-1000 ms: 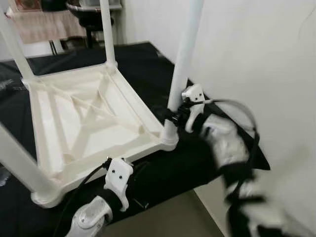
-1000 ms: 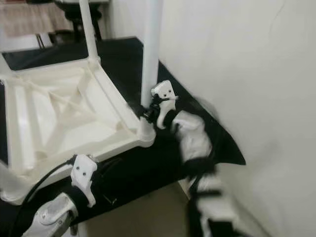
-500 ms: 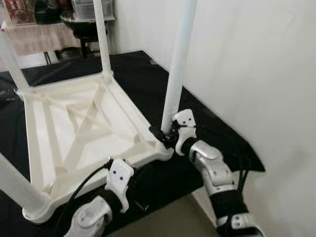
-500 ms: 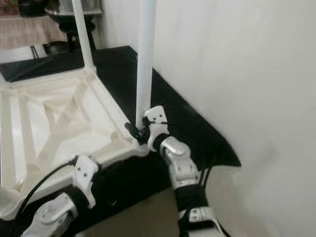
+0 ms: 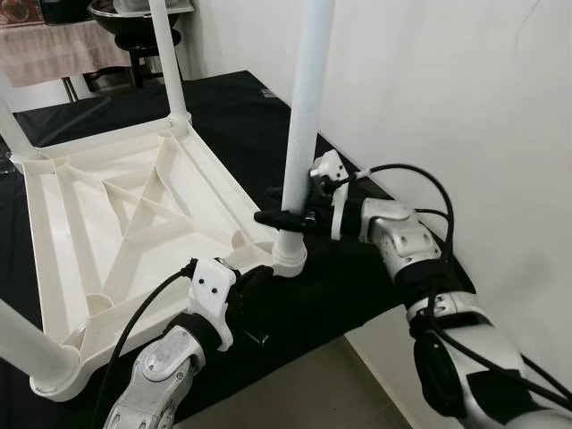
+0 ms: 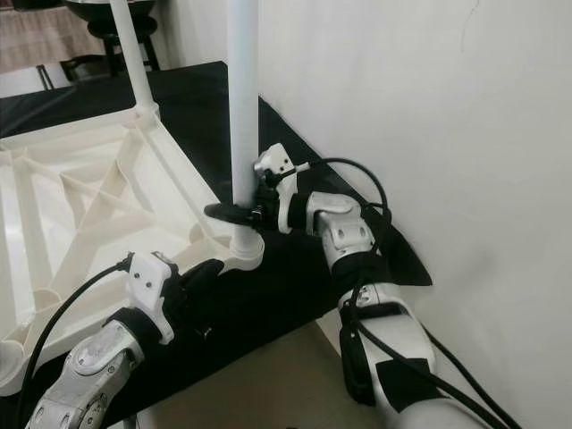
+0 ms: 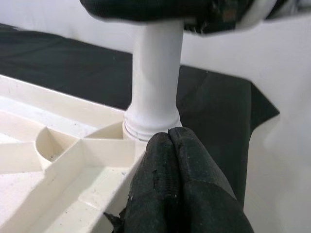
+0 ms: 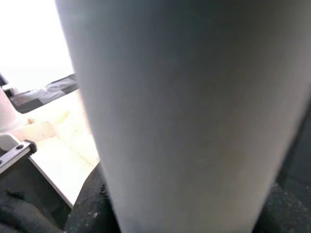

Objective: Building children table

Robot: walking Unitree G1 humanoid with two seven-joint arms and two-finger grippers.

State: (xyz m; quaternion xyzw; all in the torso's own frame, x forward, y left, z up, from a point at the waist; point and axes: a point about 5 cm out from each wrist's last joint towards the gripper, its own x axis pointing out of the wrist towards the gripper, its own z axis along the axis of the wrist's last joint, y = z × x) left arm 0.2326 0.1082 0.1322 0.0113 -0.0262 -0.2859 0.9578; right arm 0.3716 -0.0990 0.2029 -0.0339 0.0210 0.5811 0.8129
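A white plastic children's table (image 5: 134, 214) lies upside down on a black cloth, its legs pointing up. My right gripper (image 5: 281, 217) is shut on the near right leg (image 5: 302, 125), just above its socket at the table's corner. That leg (image 8: 184, 111) looms large and pale in the right wrist view. My left gripper (image 5: 253, 279) is at the same corner, below the socket. Its fingers (image 7: 167, 160) are pressed together with nothing between them, their tips against the table's rim beside the leg's base (image 7: 153, 119).
A white wall (image 5: 465, 107) stands close on the right. The black cloth's front edge (image 5: 357, 308) drops to the floor (image 5: 304, 384). Three more legs rise at the far corner (image 5: 167, 54), far left (image 5: 13, 125) and near left (image 5: 27, 344). Furniture stands at the back (image 5: 134, 31).
The view has shifted. My right arm has swung out to the right, and its fingers now wrap the leg slightly higher above the socket. The left gripper stays at the corner.
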